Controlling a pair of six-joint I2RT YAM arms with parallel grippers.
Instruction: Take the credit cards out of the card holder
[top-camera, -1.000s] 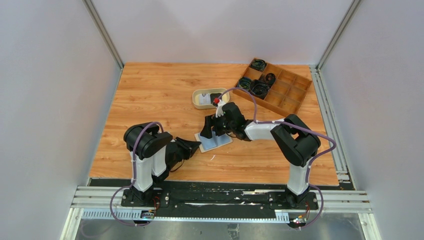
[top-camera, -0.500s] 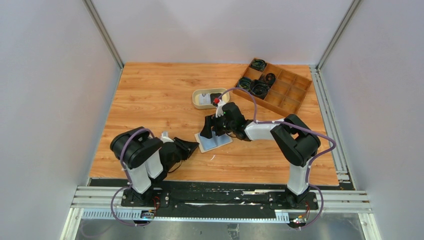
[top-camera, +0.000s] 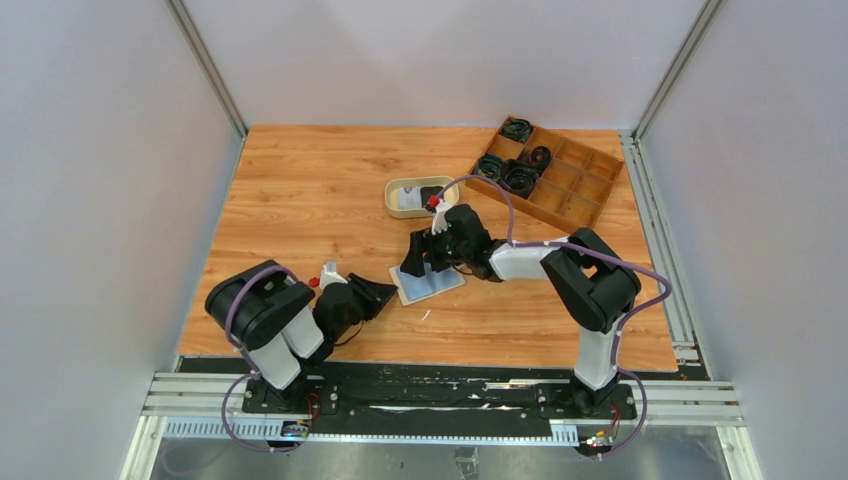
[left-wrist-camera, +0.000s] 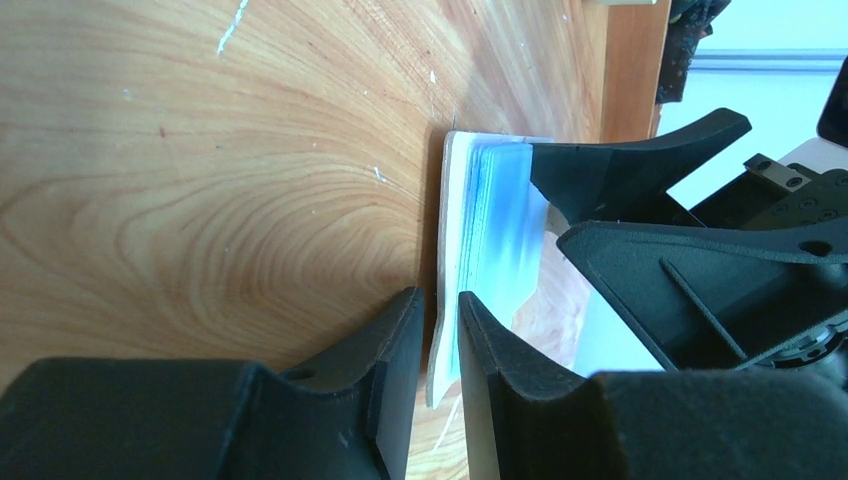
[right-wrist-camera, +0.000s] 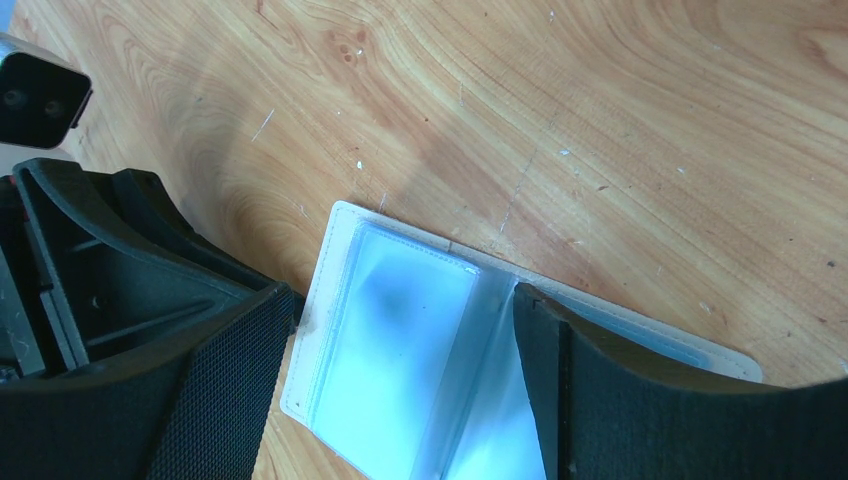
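At the middle of the table (top-camera: 300, 200) the card holder (top-camera: 438, 284) lies open under the wide-spread right gripper (right-wrist-camera: 405, 300); the left gripper (left-wrist-camera: 438, 300) sits narrow about its edge, not gripping yet; a tug once it grips could drag or fold it shut

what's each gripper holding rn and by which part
Left gripper holds nothing yet, its fingers part open about the card holder's edge. Right gripper is open over the holder's pale inside, clamping nothing.
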